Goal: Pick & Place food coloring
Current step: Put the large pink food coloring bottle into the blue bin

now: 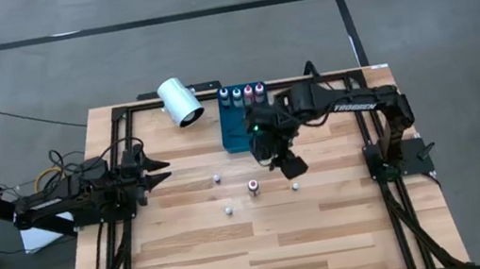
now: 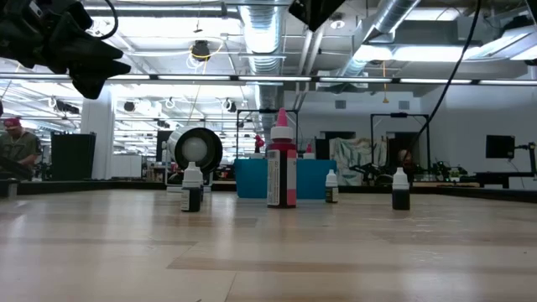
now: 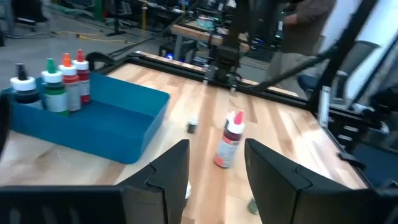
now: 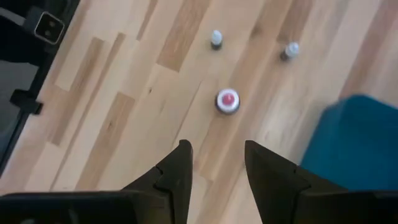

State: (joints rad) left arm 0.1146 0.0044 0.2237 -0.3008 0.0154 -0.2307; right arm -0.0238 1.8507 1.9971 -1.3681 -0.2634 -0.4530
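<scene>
- One pink-capped bottle (image 1: 253,186) stands upright beside the released right hand (image 1: 289,166); lower squarely over its cap; avoid toppling it.
- Left hand (image 1: 151,166) waits released at the bench's (image 1: 331,235) left edge.

Blue tray (image 1: 234,131), pink-topped bottle (image 2: 282,164) banded black and pink, white-capped small bottles (image 2: 192,186), white cylinder (image 1: 181,100), pale striped wooden table (image 1: 266,245).

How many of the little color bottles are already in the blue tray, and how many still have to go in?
Four bottles already stand in a row at the far end of the blue tray. Nothing is being carried: the right hand hangs open over the table near the pink-topped bottle, and the left hand waits open at the table's left side. Left out are that pink-topped bottle and four tiny white-capped ones.
</scene>
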